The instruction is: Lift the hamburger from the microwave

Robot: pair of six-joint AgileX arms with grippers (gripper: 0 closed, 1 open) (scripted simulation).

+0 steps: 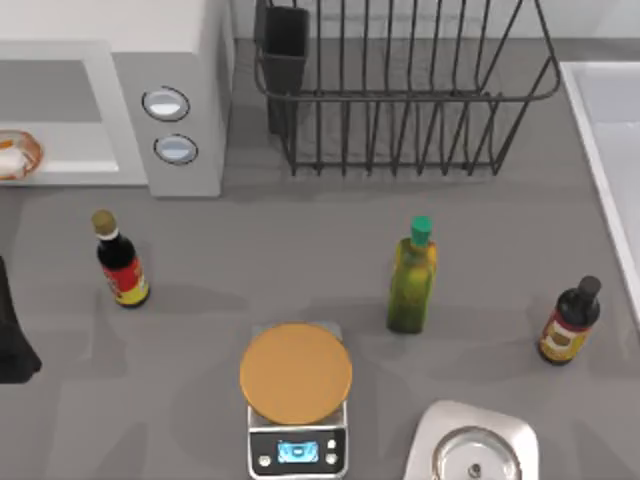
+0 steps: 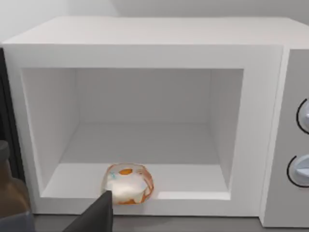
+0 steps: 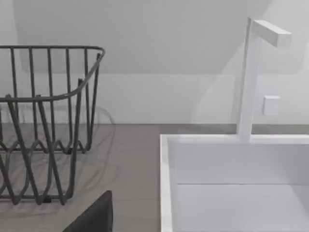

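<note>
The hamburger (image 2: 128,183), a small round bun with an orange-brown crust and pale filling, lies at the front of the microwave's (image 2: 145,53) open cavity floor. In the top view the hamburger (image 1: 15,155) peeks in at the left edge inside the microwave (image 1: 165,60). A dark part of my left gripper (image 2: 94,217) shows just in front of and below the bun, apart from it. My left arm (image 1: 10,335) sits at the table's left edge. A dark part of my right gripper (image 3: 94,215) faces the dish rack and sink.
A red-labelled sauce bottle (image 1: 122,262) stands in front of the microwave. A black wire dish rack (image 1: 400,90) stands at the back. A digital scale with an orange disc (image 1: 296,372), a green bottle (image 1: 412,280), a dark bottle (image 1: 570,322) and a white sink (image 3: 231,183) are also here.
</note>
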